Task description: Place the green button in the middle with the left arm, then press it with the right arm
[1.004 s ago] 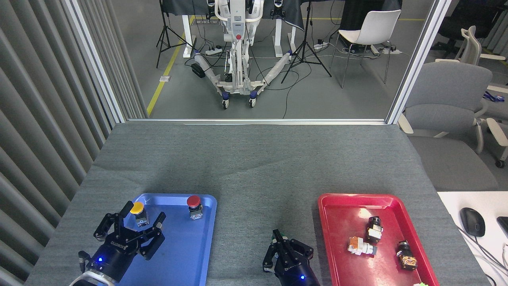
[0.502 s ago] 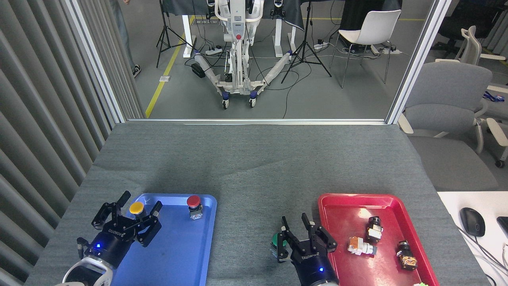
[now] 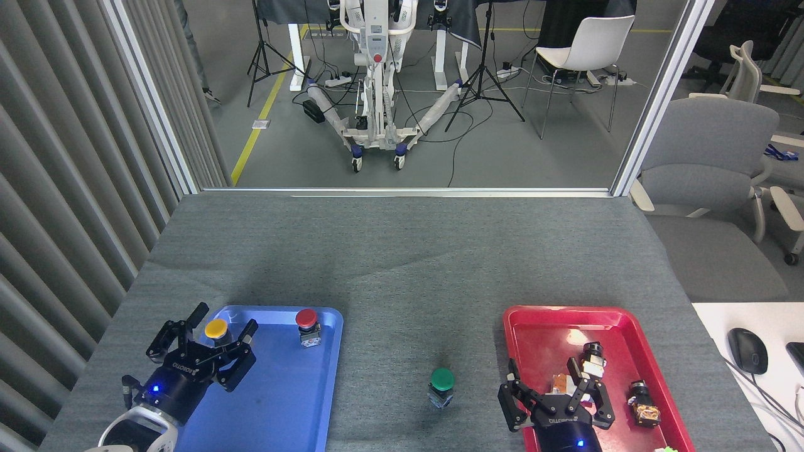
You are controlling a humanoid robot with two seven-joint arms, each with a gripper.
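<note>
head view | green button upright on grey worktop between blue tray and red tray, untouched | left gripper jaws open, well above yellow button | right gripper at button's 3 o'clock, jaws open, empty

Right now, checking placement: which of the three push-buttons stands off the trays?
The green button, upright on grey cloth between trays; the yellow button and red button stand in the blue tray.
</note>
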